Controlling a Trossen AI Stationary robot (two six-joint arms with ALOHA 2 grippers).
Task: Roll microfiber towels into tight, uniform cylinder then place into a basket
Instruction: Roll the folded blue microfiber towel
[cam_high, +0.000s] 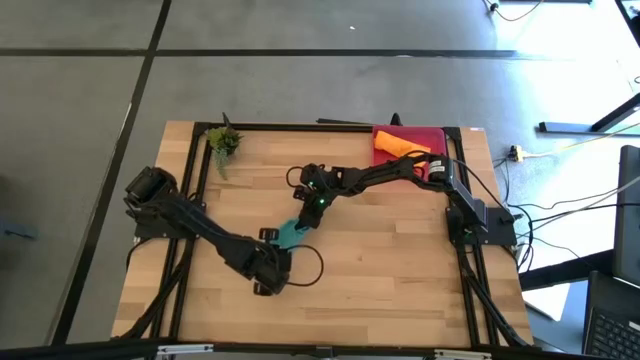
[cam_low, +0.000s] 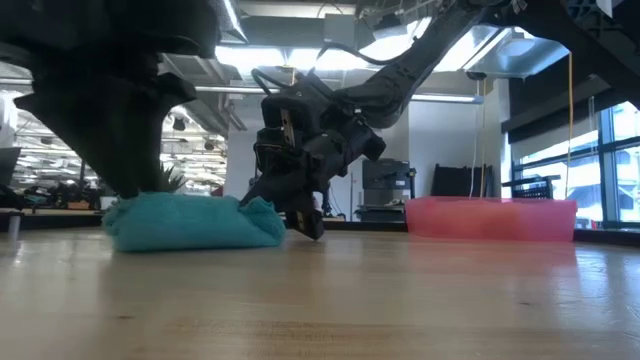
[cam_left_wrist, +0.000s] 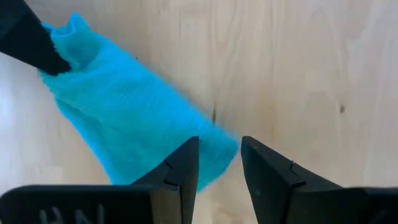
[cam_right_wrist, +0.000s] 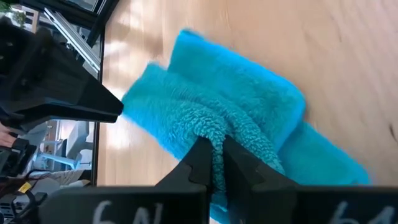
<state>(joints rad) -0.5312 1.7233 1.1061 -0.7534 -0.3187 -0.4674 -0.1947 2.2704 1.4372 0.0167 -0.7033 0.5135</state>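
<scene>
1 teal towel (cam_high: 291, 233), soft and limp, lies part-rolled; right gripper (cam_right_wrist: 217, 163) pinches its fluffy edge, left gripper (cam_left_wrist: 219, 163) stands part open at the other end; grasp bunched folds.

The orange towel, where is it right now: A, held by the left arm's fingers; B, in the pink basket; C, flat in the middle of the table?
B: the orange towel lies inside the pink basket at the table's far right corner.
</scene>
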